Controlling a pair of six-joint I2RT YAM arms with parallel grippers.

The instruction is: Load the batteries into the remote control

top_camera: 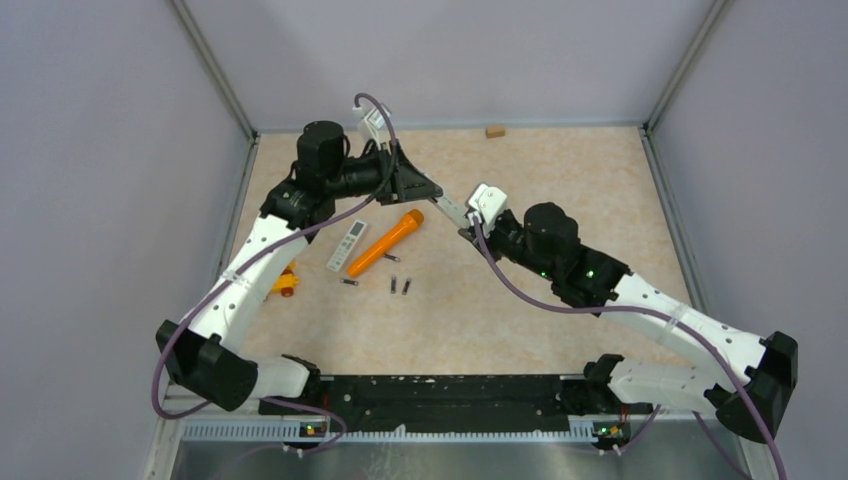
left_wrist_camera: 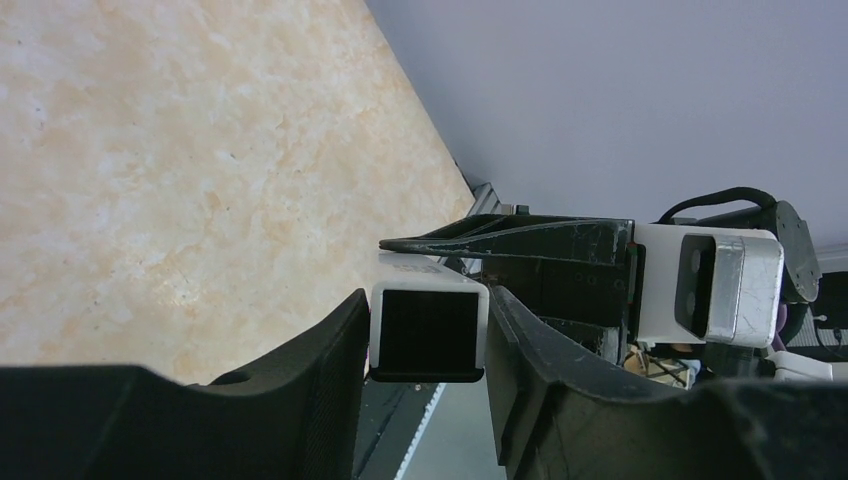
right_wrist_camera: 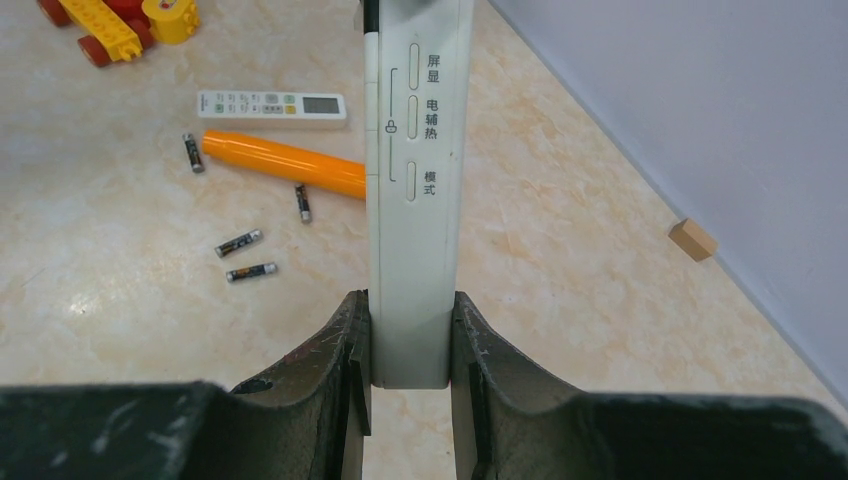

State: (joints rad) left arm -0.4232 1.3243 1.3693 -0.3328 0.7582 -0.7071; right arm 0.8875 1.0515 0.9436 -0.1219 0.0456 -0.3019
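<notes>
A: Where is the long white plastic remote control [right_wrist_camera: 415, 150]?
B: It is held up above the beige marbled table [right_wrist_camera: 560, 230]. The right gripper [right_wrist_camera: 408, 305] clamps one end of it, and the left gripper [left_wrist_camera: 428, 300] has its fingers part open on both sides of the other end.
A: And the four small dark cylindrical batteries [right_wrist_camera: 238, 243]?
B: They lie loose on the table, beside and near the orange torch-like tube [right_wrist_camera: 285, 162] — apart from both grippers.

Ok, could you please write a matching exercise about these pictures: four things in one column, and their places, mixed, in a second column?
1 long white remote
2 batteries
3 wooden block
4 orange tube

A beside the small remote
B alone near the wall
C in the right gripper
D scattered on the table

Pairs: 1-C, 2-D, 3-B, 4-A
</notes>
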